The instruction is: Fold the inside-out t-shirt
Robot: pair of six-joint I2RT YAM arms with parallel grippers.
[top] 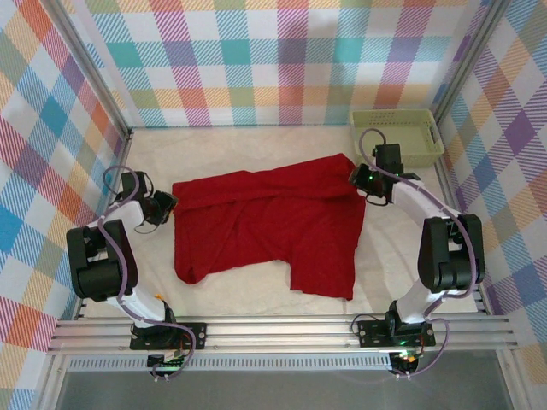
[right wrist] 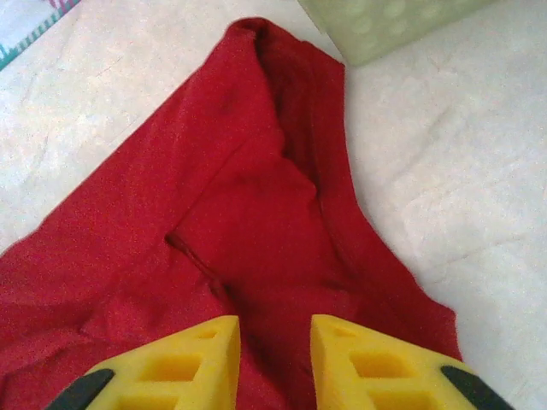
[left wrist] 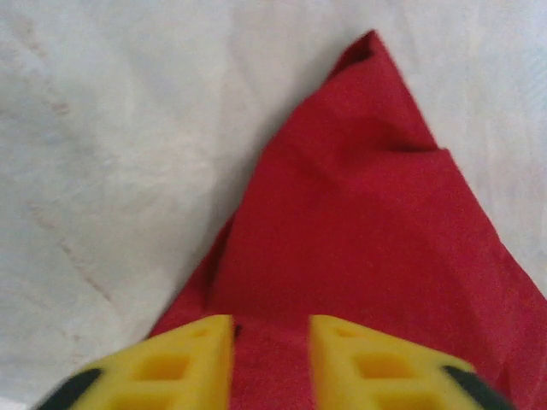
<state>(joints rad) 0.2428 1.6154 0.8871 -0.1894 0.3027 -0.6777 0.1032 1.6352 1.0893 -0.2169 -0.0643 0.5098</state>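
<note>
deep-red t-shirt [top: 265, 226] lay spread, rumpled, between both arms. left gripper [left wrist: 272, 333] over its left edge, right gripper [right wrist: 273, 331] over far-right corner near pale green basket [top: 397, 137] — both jaws part-open, clamping nothing. risk: shallow pinch slipping, or catching doubled layers — crooked fold.

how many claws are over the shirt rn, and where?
2. The left claw is at the left edge of the t-shirt. The right claw is at its far right corner, near the basket. Both have their jaws parted over the cloth.
</note>
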